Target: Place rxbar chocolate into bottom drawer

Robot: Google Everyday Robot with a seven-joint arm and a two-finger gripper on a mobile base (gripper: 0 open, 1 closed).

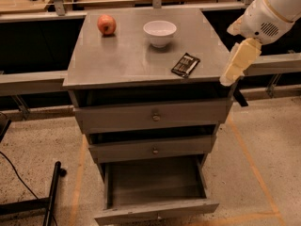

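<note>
The rxbar chocolate (186,65), a flat black wrapper with pale lettering, lies on the grey cabinet top (122,62) near its front right. The bottom drawer (155,187) is pulled out and its tray is empty. My gripper (239,97) hangs off the cream arm link (240,60) just past the cabinet's right front corner. It is to the right of the bar and apart from it. Its cream fingertips show near the top's edge.
A white bowl (160,33) and a red apple (106,24) stand at the back of the cabinet top. The two upper drawers (153,117) with round knobs are shut. A black stand leg (51,192) lies on the floor at left. A rail (28,81) runs behind.
</note>
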